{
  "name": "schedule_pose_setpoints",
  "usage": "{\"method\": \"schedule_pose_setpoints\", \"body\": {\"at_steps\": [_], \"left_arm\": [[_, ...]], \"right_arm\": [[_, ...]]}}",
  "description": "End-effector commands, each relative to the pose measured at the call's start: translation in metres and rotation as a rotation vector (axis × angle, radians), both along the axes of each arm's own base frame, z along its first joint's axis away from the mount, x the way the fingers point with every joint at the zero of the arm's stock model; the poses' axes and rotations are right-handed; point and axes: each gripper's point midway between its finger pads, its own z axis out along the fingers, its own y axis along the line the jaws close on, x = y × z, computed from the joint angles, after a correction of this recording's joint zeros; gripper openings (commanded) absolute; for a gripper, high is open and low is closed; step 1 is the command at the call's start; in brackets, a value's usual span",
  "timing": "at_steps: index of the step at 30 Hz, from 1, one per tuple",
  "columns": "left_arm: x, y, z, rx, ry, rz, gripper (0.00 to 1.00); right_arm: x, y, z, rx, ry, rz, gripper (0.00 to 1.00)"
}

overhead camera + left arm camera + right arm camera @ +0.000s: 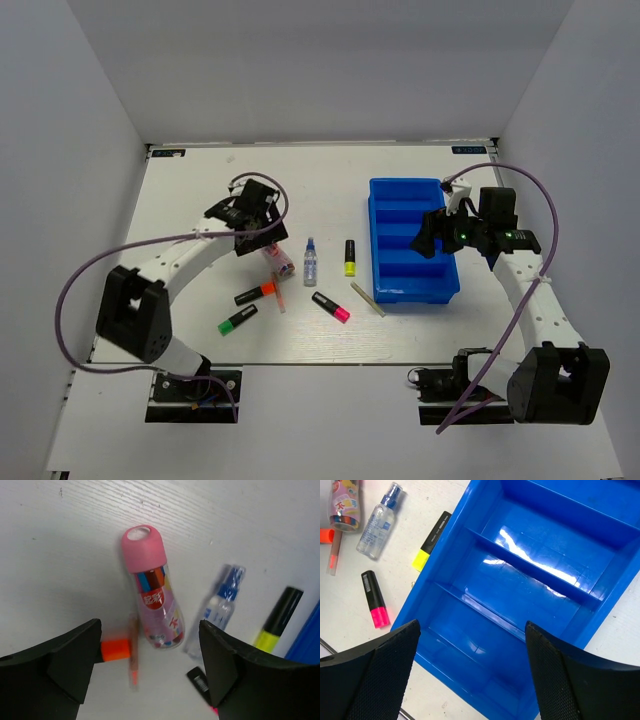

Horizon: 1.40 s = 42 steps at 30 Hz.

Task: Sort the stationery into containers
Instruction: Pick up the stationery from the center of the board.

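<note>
The stationery lies loose on the white table: a pink tube [279,262] [152,587], a clear blue-capped bottle [310,262] [220,605], and yellow [350,257], orange [256,293], green [238,319] and pink [331,307] highlighters. One pale stick [368,299] rests near the tray and another thin stick [133,652] lies beside the tube. The blue tray [380,215] [440,565] holds nothing in the compartments I can see. My left gripper [255,232] [150,665] hovers open well above the tube's capped end. My right gripper [432,235] [472,665] hangs open over the tray.
White walls enclose the table on three sides. The tray's left rim [307,640] lies close to the yellow highlighter [277,620]. Purple cables loop from both arms over the table's sides.
</note>
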Motion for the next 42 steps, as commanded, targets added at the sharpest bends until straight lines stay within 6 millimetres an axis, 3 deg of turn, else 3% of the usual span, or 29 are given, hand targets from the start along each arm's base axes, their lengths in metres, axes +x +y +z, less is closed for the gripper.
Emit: {"method": "schedule_pose_setpoints", "body": {"at_steps": [1,9,15,18,22,25,26,27,29,30,33,34,35,36,37,39,40,42], "left_arm": [[0.013,0.003,0.005,0.015,0.034,0.215,0.89],[0.018,-0.012,-0.039,-0.07,0.183,0.454,0.76],[0.009,-0.019,-0.078,-0.097,0.274,0.506,0.76],[0.013,-0.021,-0.093,-0.093,0.282,0.509,0.68],[0.015,-0.021,-0.11,-0.079,0.286,0.5,0.48],[0.014,-0.019,-0.121,-0.064,0.294,0.492,0.24],[0.015,-0.018,-0.121,-0.068,0.291,0.487,0.1],[0.02,-0.021,-0.118,-0.07,0.273,0.447,0.02],[0.025,-0.026,-0.108,-0.076,0.254,0.395,0.0],[0.045,-0.036,-0.082,-0.091,0.198,0.328,0.0],[0.064,-0.052,-0.038,-0.024,0.109,0.148,0.0],[0.084,-0.071,0.003,-0.042,0.021,0.085,0.0],[0.087,-0.077,0.016,-0.018,-0.005,0.031,0.0],[0.093,-0.089,0.035,-0.026,-0.039,0.002,0.0],[0.103,-0.098,0.059,-0.039,-0.095,-0.028,0.0],[0.105,-0.117,0.069,-0.056,-0.129,-0.065,0.0],[0.117,-0.129,0.09,-0.099,-0.201,-0.087,0.0],[0.123,-0.159,0.098,-0.167,-0.264,-0.163,0.0]], "right_arm": [[0.001,-0.002,0.01,-0.002,-0.016,-0.013,0.87],[-0.002,-0.004,0.012,-0.016,-0.038,-0.008,0.9],[-0.003,-0.006,0.016,-0.026,-0.06,-0.014,0.9],[-0.003,-0.007,0.015,-0.031,-0.063,-0.015,0.9],[-0.003,-0.009,0.018,-0.038,-0.075,-0.022,0.9],[-0.004,-0.009,0.02,-0.037,-0.088,-0.023,0.9],[-0.004,-0.01,0.021,-0.037,-0.092,-0.024,0.9],[-0.005,-0.009,0.023,-0.036,-0.098,-0.021,0.9],[-0.006,-0.008,0.022,-0.032,-0.096,-0.013,0.9],[-0.007,-0.008,0.022,-0.032,-0.095,-0.014,0.9],[-0.009,-0.005,0.021,-0.02,-0.092,0.01,0.86],[-0.011,0.0,0.023,-0.007,-0.096,0.039,0.68],[-0.011,0.0,0.022,-0.003,-0.09,0.042,0.12],[-0.011,0.0,0.023,-0.002,-0.088,0.044,0.0],[-0.012,0.002,0.022,0.002,-0.079,0.05,0.0],[-0.01,0.001,0.022,-0.002,-0.086,0.044,0.0],[-0.011,0.001,0.02,0.0,-0.075,0.043,0.0],[-0.01,-0.001,0.019,-0.006,-0.079,0.033,0.0]]}}
